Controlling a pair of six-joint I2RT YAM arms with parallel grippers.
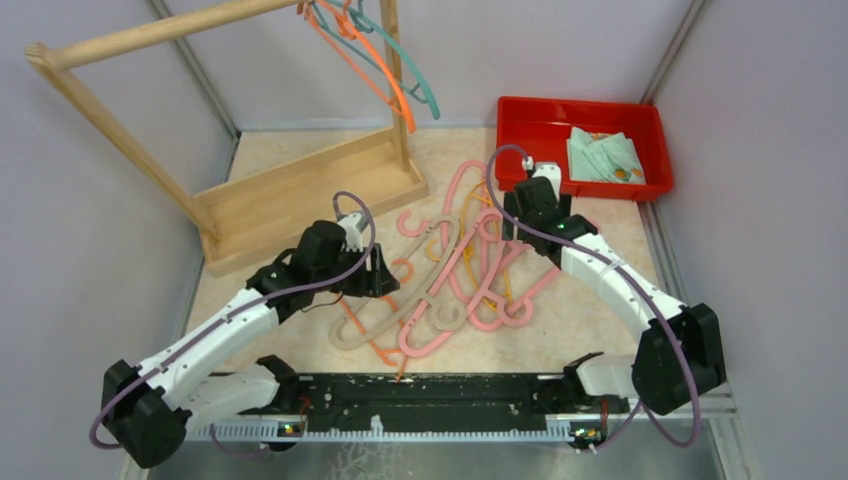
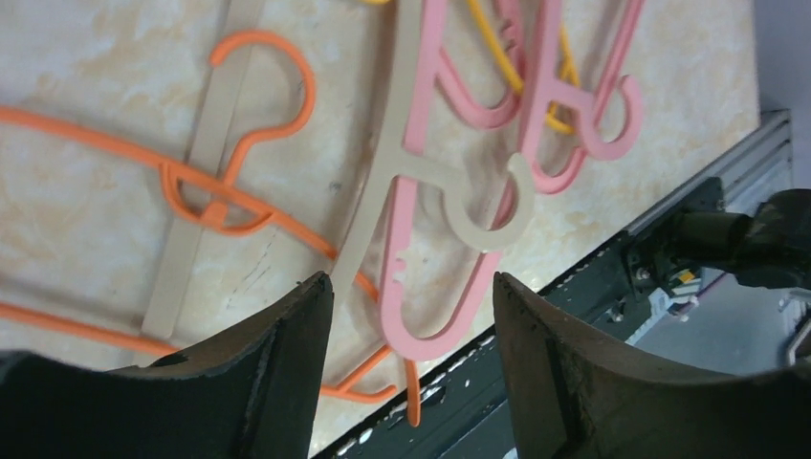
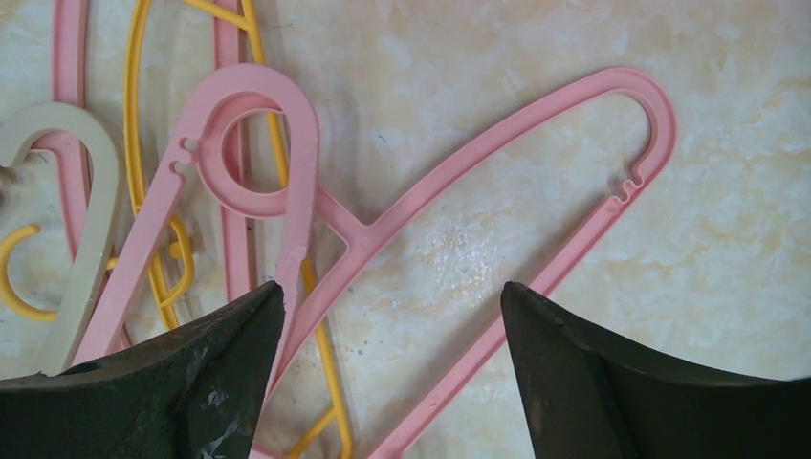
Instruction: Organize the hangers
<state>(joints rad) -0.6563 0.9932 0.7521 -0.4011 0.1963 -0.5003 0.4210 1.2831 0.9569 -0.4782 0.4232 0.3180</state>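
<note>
Your left gripper (image 2: 411, 287) hung spread and empty, the beige hanger (image 2: 400, 164) just beyond its fingertips. Your right gripper (image 3: 392, 292) gaped too, over a pink hanger (image 3: 497, 148). Careful: they looked interlaced, I think, so lifting one could've dragged its neighbours along.

Nothing legible is showing: no text, labels, brands, numbers or signs are appearing in any view.

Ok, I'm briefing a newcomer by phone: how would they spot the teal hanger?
Look to the wooden rack at the table's far left. A few hangers hang at the right end of its pole. The teal hanger is the only blue-green one, among orange hangers.
</note>
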